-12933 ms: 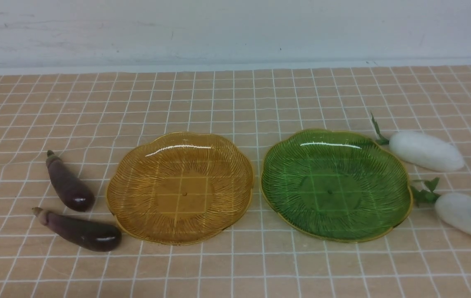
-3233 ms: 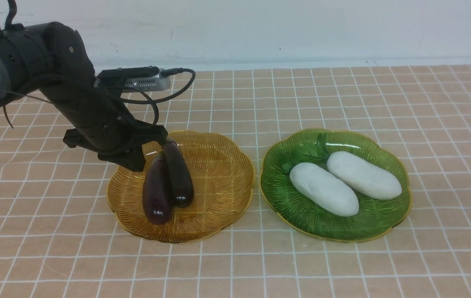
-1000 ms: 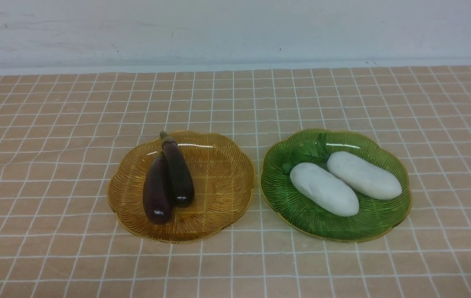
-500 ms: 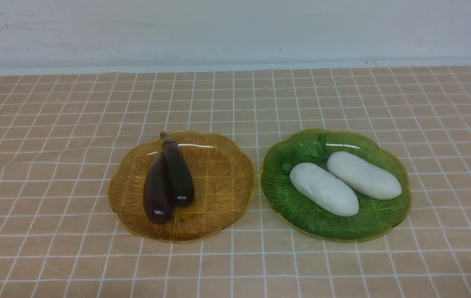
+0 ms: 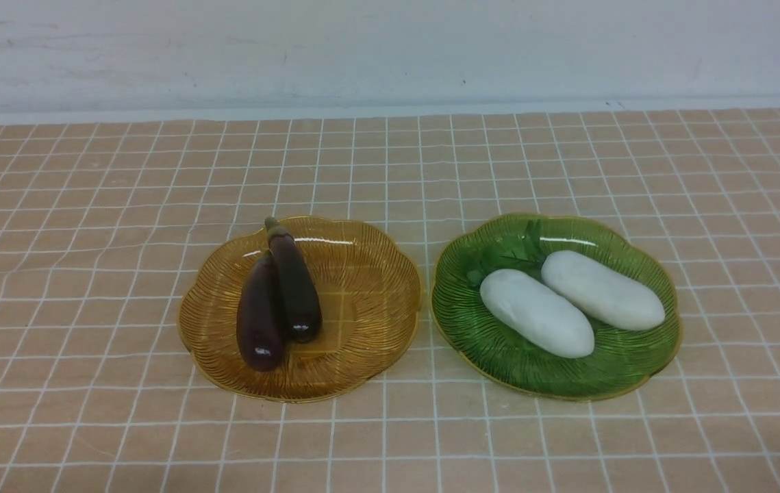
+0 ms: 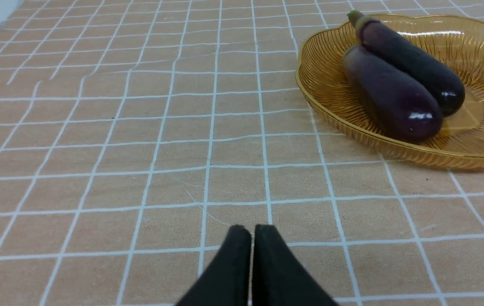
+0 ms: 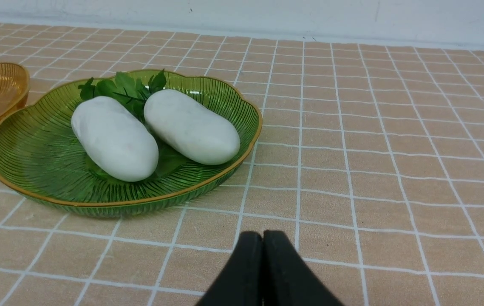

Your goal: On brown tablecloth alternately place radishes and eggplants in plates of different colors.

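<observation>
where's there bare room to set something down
Bare brown gridded tablecloth lies beyond both plates, nearer than them, and outward on each side. Crowded: the narrow gap between the amber ribbed plate and green ribbed plate.

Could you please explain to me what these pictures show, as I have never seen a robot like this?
It has two arms. The front picture looks forward from between them; the other two come from cameras on the wrists, showing the left gripper and right gripper, both shut and holding nothing.

On the checked tan cloth sit two plates. The yellow plate, on the left, holds two eggplants; the green plate, on the right, holds two white radishes with leafy tops.
</observation>
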